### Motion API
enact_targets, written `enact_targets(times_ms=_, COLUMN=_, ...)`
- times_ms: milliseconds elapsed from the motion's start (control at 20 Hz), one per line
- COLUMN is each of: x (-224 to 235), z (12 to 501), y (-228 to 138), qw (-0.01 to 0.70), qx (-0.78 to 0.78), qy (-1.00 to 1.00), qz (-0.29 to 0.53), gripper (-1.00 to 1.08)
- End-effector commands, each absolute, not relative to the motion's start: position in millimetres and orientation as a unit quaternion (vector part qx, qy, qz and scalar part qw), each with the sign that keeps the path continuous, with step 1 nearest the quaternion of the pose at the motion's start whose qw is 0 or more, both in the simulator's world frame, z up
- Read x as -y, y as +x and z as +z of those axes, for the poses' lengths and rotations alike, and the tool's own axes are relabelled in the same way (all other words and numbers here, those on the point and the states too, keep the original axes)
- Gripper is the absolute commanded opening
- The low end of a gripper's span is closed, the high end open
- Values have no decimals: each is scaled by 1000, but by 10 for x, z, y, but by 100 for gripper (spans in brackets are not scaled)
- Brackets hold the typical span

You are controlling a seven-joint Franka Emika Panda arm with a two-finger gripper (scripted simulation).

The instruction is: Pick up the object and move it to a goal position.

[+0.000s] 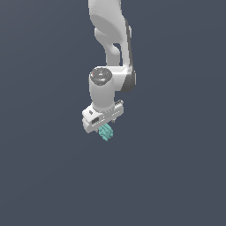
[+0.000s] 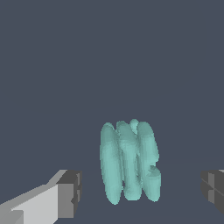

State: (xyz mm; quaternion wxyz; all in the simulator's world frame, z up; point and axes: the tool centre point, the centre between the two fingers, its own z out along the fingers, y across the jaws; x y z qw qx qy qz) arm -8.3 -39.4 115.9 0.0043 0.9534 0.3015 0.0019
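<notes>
Teal object [image 2: 130, 162], ridges upright between fingers [image 2: 70, 193]

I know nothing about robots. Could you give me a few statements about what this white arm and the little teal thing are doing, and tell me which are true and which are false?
1. The gripper is clamped shut on the teal piece. False: in the wrist view the fingers stand apart, with a gap on each side of the piece.
2. The teal piece has a ridged, bumpy surface. True.
3. The teal piece is larger than the gripper. False: in the exterior view it is much smaller.
4. The teal piece lies between the two fingers. True.
5. Several coloured objects surround the arm. False: only the teal piece shows.
</notes>
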Motion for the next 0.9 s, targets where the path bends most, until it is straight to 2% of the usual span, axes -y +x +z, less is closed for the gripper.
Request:
enact_targets(times_ms=0, x=402, z=1117, y=-98, qw=3, qx=-321, qy=947, qz=1, gripper=100)
enact_targets(times_ms=850, x=415, z=911, y=-130, qw=0, qx=-350, qy=937, qz=0, gripper=100)
